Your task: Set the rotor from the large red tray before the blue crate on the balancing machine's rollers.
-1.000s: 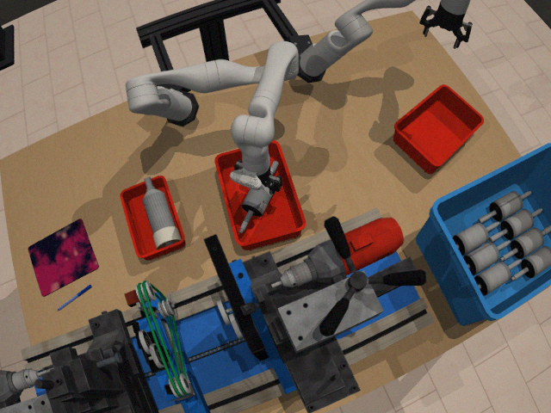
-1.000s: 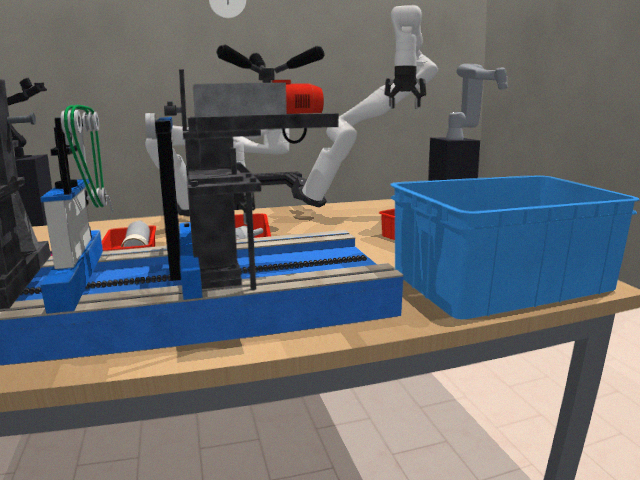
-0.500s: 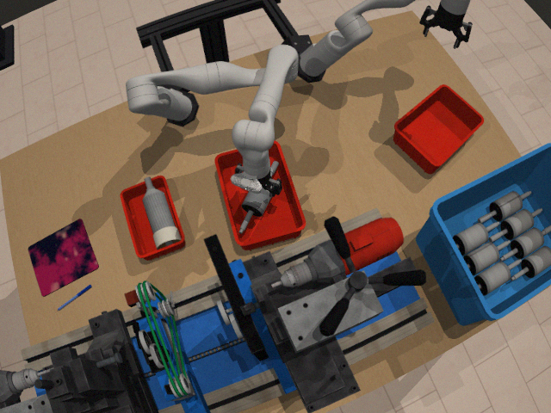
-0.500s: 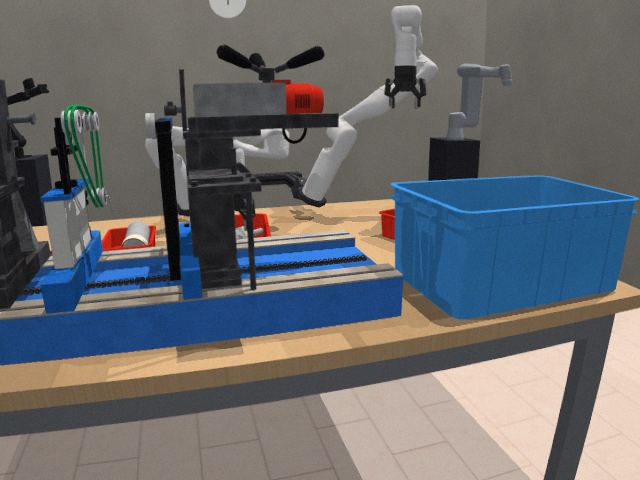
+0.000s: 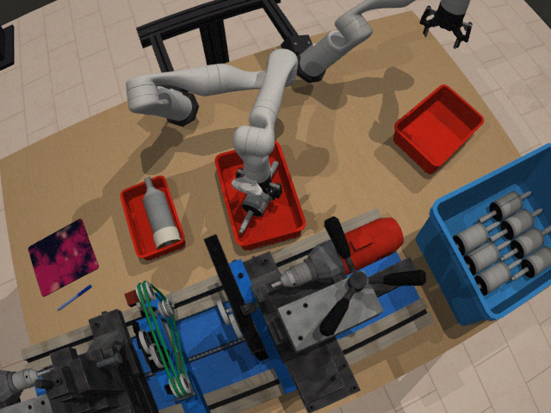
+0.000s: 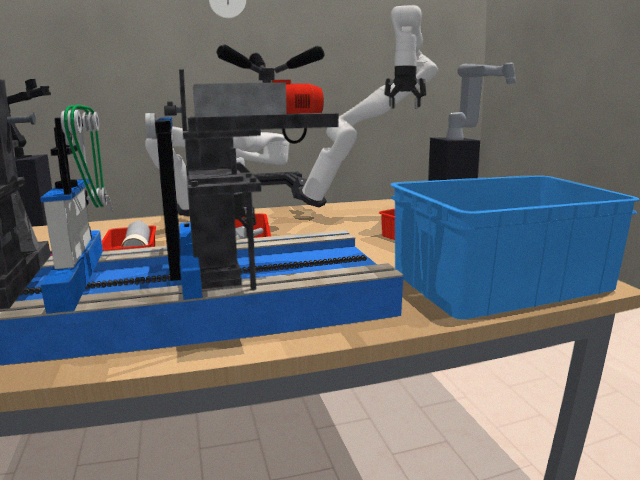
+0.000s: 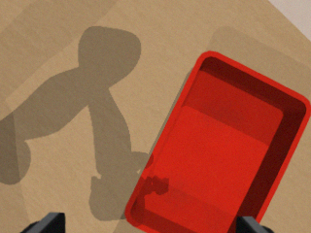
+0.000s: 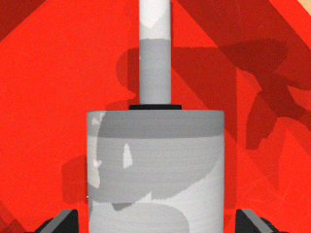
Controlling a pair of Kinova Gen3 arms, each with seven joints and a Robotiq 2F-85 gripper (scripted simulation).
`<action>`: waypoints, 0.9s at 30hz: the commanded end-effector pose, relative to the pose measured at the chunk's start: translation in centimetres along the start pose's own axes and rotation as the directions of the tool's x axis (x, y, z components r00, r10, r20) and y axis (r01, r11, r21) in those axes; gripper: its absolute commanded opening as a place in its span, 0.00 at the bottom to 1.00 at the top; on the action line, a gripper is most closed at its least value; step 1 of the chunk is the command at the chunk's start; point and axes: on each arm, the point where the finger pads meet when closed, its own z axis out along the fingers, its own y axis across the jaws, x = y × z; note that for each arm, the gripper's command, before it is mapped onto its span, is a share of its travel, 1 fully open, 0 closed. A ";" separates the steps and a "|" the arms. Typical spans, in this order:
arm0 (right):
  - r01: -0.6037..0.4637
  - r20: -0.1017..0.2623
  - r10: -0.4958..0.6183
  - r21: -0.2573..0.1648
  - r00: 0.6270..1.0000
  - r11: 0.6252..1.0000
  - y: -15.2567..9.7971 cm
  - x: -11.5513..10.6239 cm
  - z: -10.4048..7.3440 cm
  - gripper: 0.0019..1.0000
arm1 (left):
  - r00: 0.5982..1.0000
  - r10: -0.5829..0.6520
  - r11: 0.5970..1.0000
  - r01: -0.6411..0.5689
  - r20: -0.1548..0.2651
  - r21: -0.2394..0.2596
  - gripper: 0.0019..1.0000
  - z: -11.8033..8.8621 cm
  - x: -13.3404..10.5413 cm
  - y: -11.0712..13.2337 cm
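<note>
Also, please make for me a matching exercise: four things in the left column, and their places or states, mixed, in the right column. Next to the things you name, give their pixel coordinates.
1. right gripper [image 5: 260, 188]
2. left gripper [image 5: 446, 33] [image 6: 405, 98]
3. blue pen [image 5: 74, 297]
4. grey bottle [image 5: 157, 208]

A. in the small red tray [image 5: 129, 222], lying down
B. on the table [image 5: 355, 146] [image 6: 320, 356], near the pink and dark mat [image 5: 63, 256]
C. open, above the rotor [image 5: 255, 204] [image 8: 155, 165]
D. open, with nothing between its fingers

Right pairs: 1-C, 2-D, 3-B, 4-A
</note>
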 end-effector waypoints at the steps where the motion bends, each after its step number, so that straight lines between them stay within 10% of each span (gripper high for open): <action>1: 0.000 0.000 0.000 0.002 1.000 1.000 -0.1 0.0 0.6 0.95 | 1.000 0.000 1.000 0.000 0.000 -0.001 1.00 0.0 0.0 0.0; 27: 0.000 0.000 0.000 0.001 1.000 1.000 -0.1 0.0 2.4 0.95 | 1.000 0.000 1.000 0.000 0.000 -0.001 1.00 0.0 0.0 0.0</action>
